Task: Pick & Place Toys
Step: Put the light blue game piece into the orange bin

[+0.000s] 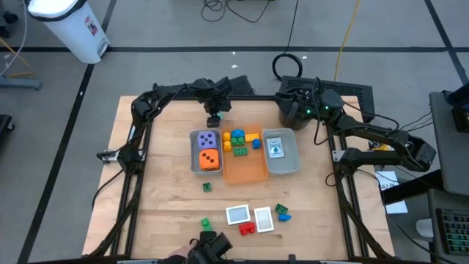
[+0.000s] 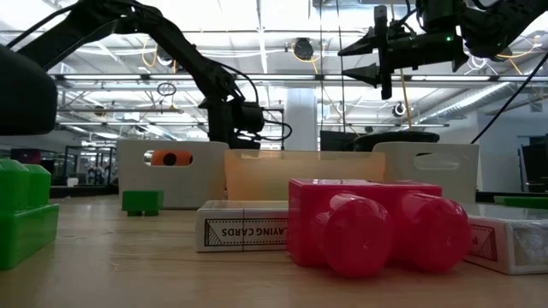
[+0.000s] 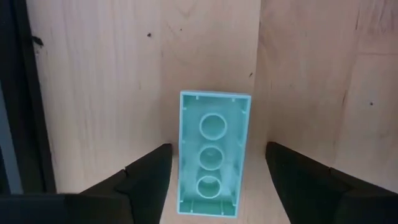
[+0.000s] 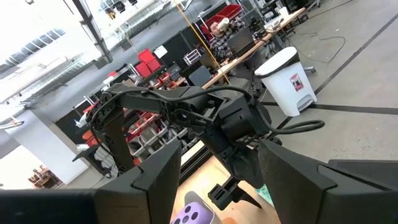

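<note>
— Closest to the low camera sits a glossy red plastic brick (image 2: 368, 227) on the wooden table (image 1: 154, 198), with a flat whitish card box (image 2: 244, 227) just behind it and a green plastic brick (image 2: 24, 212) off to one side. Where are the arms?

— Left gripper (image 1: 213, 117) hangs at the far side of the table, just beyond the grey rectangular tray (image 1: 194, 152) that holds the purple spotted die (image 1: 208, 138) and the orange spotted die (image 1: 209, 158). Its wrist view shows a pale green brick (image 3: 213, 152) lying studs-down on the wood between the two dark fingers (image 3: 146, 174), which stand apart on either side with gaps, not touching it.

— And the right one?

— Right gripper (image 1: 293, 110) is raised above the far right corner, near the second grey tray (image 1: 294, 155). Its fingers are parted with nothing between them.

— The other toys?

— Blue, yellow and green bricks (image 1: 240, 140) lie in the orange tray (image 1: 245, 172) between the grey ones. More cards (image 1: 238, 215) and bricks are scattered at the near edge.
</note>
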`<state>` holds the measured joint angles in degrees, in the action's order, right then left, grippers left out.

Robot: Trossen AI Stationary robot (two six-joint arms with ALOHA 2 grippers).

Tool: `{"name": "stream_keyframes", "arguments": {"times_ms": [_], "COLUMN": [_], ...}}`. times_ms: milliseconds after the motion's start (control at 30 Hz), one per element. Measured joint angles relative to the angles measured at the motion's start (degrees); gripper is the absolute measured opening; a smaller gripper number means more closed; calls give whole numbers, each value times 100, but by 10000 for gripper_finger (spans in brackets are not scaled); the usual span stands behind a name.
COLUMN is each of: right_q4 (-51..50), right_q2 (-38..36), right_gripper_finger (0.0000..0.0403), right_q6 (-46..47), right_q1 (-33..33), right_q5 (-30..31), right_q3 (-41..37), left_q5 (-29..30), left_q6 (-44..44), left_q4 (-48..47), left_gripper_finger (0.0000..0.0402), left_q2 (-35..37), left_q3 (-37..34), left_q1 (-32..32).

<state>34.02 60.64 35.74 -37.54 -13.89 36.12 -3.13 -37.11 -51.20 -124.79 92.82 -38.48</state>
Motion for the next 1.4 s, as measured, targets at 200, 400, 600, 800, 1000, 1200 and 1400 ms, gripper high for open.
{"name": "stream_keyframes", "arguments": {"times_ms": [200,400,600,800,1000,1200,1400], "right_q4": [2,2,11,385,1357,2206,-559], "right_q2": [0,0,1,2,2,-1,143], "right_gripper_finger": [210,210,210,210,210,210,210], "right_q6": [3,3,112,118,429,465,-1959], "right_q1": [0,0,1,0,2,135,1177], "right_q5": [0,1,2,4,11,85,808], "right_q3": [0,0,0,0,-2,85,1744], "left_q5": [-4,25,19,-1284,-3747,-6476,-7903], "left_q6": [272,653,1292,2188,2872,3982,4903], "left_q4": [9,72,30,26,-105,346,1034], "left_gripper_finger": [197,126,126,131,136,130,143], "left_q2": [0,-2,-5,158,187,195,197], "left_q3": [-7,21,406,1123,2119,2680,2741], "left_q1": [-11,-10,-18,-76,-194,-251,-96]}}
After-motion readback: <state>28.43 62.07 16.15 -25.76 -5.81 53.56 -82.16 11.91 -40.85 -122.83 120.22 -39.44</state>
